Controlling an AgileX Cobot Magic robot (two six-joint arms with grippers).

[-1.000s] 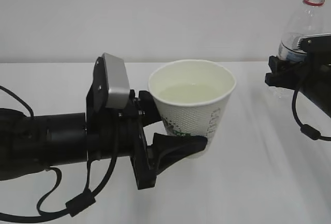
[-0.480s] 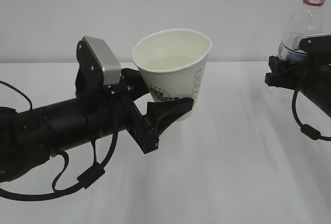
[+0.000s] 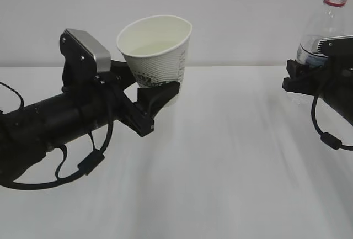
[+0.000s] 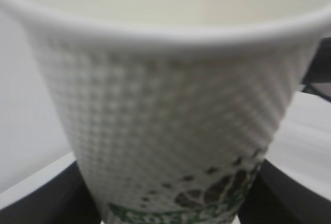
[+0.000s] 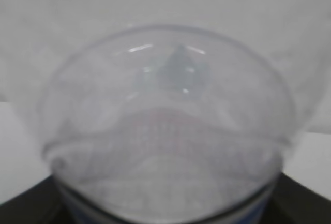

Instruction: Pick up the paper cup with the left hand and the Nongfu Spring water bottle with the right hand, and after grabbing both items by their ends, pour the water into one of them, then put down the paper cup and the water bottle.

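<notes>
A: Left arm? 
B: Reaches in from the left, angled upward; its end effector [image 3: 156, 96] is clamped round the paper cup [image 3: 156, 51], lifted off the desk.

A: Right arm? 
B: At the right edge, end effector [image 3: 302, 73] gripping the water bottle [image 3: 325, 21] upright.

both arms black w/ grey block on left hand [image 3: 144, 100], loose black cables.

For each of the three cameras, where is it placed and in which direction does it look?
Exterior view: in front of the table, facing a white wall; shows both arms, the left pincer holding the paper cup, and the water bottle.
Left wrist view: on the left arm, facing the paper cup; dark pincer parts below.
Right wrist view: on the right arm, facing the water bottle.
Shared: the cup shows in the exterior and left wrist views.
</notes>
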